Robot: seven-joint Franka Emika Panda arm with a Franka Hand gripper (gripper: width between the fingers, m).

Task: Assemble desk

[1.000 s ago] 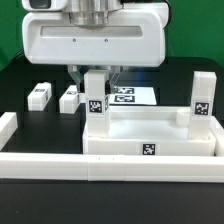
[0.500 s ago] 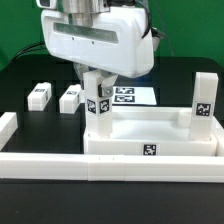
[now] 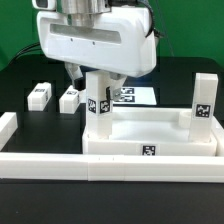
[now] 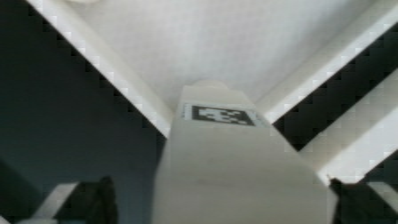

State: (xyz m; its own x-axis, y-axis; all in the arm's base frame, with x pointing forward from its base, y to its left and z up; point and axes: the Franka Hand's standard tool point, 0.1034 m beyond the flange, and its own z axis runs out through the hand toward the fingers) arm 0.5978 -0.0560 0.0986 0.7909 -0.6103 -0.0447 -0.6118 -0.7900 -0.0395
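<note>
Exterior view: a matte black worktop (image 3: 30, 120) fills the scene, with a strip of green backdrop (image 3: 12, 30) behind it on the exterior view's left. The white tray-like desk tabletop (image 3: 120, 143) lies near and right of centre, its raised rim facing up and a small black-and-white tag (image 3: 148, 150) on its near edge. One white square leg (image 3: 97, 104) stands upright at the tabletop's near-left corner, and a second upright leg (image 3: 201, 100) stands at its near-right corner. Two loose legs (image 3: 40, 95) (image 3: 70, 98) lie flat on the worktop further left. The marker board (image 3: 135, 97) lies flat behind the tabletop. White border rails (image 3: 50, 165) run along the near edge and turn up at the left. The robot's bulky white wrist housing (image 3: 100, 45) hangs over the near-left leg. The end effector (image 3: 95, 78) straddles that leg with its jaws open. In the wrist view the dark fingers (image 4: 80, 200) stand off either side of the leg (image 4: 222, 150).
</note>
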